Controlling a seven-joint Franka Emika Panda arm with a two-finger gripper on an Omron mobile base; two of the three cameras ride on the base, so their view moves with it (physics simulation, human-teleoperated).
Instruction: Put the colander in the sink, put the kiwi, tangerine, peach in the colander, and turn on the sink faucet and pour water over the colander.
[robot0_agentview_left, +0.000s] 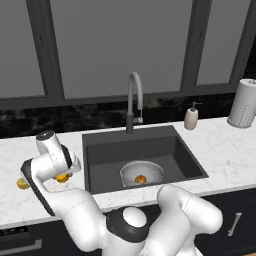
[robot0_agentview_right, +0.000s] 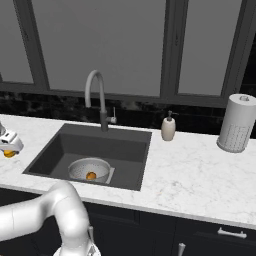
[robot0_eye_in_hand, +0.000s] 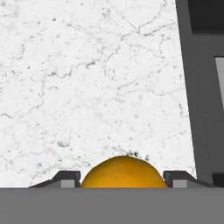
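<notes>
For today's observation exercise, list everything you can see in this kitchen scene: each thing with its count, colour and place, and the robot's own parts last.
sink: one, dark grey, set in the counter.
colander: one, silvery-white, in the sink.
small fruit: one, yellow-brown, inside the colander.
faucet: one, grey, behind the sink.
soap dispenser: one, beige, right of the faucet.
perforated cylinder: one, white, far right on the counter.
orange fruit: one, between the fingers, left of the sink.
another fruit: one, yellowish, counter's far left.
counter: one, white marble.
gripper: one, closed on the orange fruit.
</notes>
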